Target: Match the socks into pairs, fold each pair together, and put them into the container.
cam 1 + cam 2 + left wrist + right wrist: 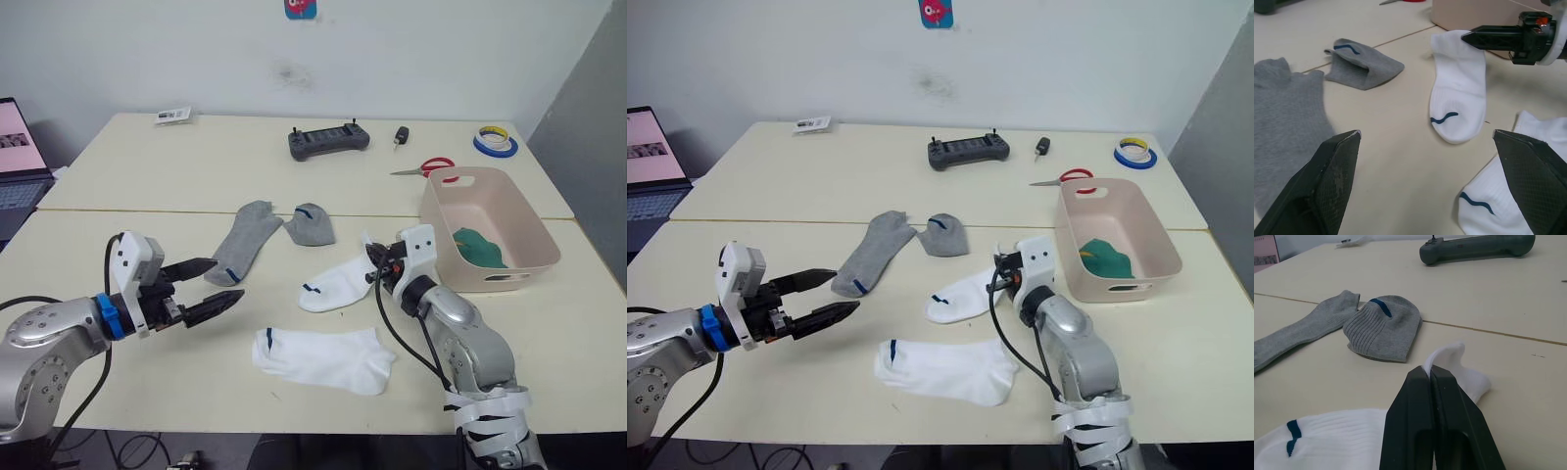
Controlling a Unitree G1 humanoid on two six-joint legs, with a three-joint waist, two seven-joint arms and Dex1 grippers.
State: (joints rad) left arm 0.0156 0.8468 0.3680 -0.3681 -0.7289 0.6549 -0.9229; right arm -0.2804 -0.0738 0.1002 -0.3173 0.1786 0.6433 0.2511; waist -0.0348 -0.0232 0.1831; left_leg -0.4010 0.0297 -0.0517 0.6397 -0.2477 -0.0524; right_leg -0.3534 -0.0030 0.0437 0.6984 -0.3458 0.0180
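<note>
Jaws on my left gripper point(217, 284) stand wide apart over bare table point(147, 372), with the long grey sock point(242, 242) just beyond them. Through the left wrist, I see a white sock point(1457, 105) between the spread fingertips, farther out. Through the right wrist, my right gripper point(1430, 374) is clamped on that white sock's cuff end; through the left eye, the pink container point(490, 230) sits just beside it.

A dark grey handheld controller point(328, 140) was seen on the far cream table point(196, 162), with a small black key fob point(401, 135) beside it. Red-handled scissors point(431, 167) and rolls of tape point(495, 143) were placed nearby. An open laptop point(22, 162) was set apart.
</note>
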